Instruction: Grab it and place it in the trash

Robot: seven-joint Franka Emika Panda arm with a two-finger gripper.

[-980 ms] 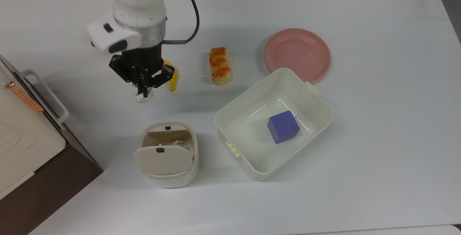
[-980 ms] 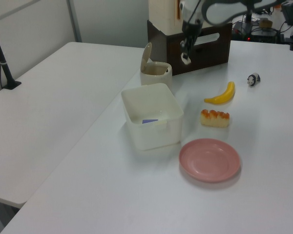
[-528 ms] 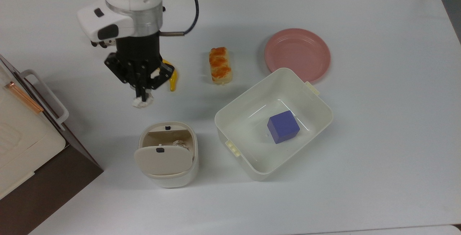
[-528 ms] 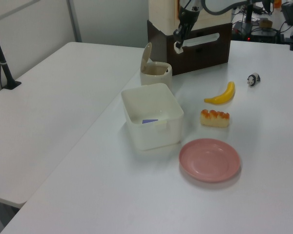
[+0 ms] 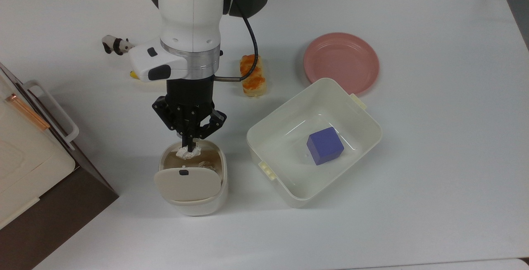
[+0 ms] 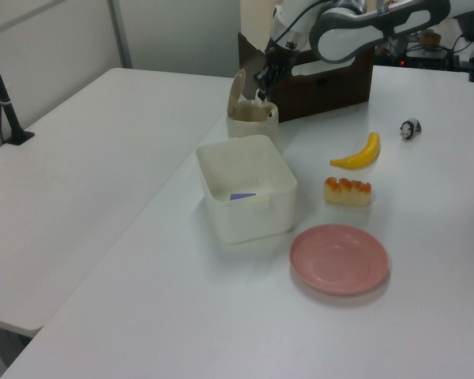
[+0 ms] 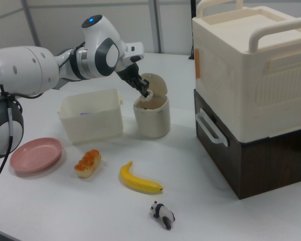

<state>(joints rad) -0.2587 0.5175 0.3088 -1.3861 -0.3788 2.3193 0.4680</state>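
Gripper: the black two-finger gripper [image 5: 189,148] points down over the open mouth of the bin, its fingers pinched on the tissue wad; it also shows in the right view [image 7: 147,93] and the left view [image 6: 260,89].
Tissue wad: a small crumpled off-white wad [image 5: 188,152] hangs between the fingertips, just above the bin's rim at the side nearest the arm [image 7: 149,95].
Bin: a cream-white rounded bin [image 5: 221,183] stands on the white table [image 5: 434,158], flap lid [image 5: 188,184] tipped open, black dot on the lid, tan inside; another pale crumpled scrap [image 5: 205,165] lies within.
Tub: a larger white tub [image 5: 372,137] sits just beside the bin on the top view's right, holding a blue block [image 5: 325,145].
Plate: a pink plate [image 5: 341,61] lies past the tub, its edge touching or nearly so.
Food: a glazed bread piece [image 5: 253,77] and a banana [image 7: 138,181] lie on the table, apart from the bin.
Figurine: a panda figurine [image 5: 115,45] stands near the table's far side in the top view.
Box: a cream case on a dark brown base [image 7: 251,100] occupies the right view's right.
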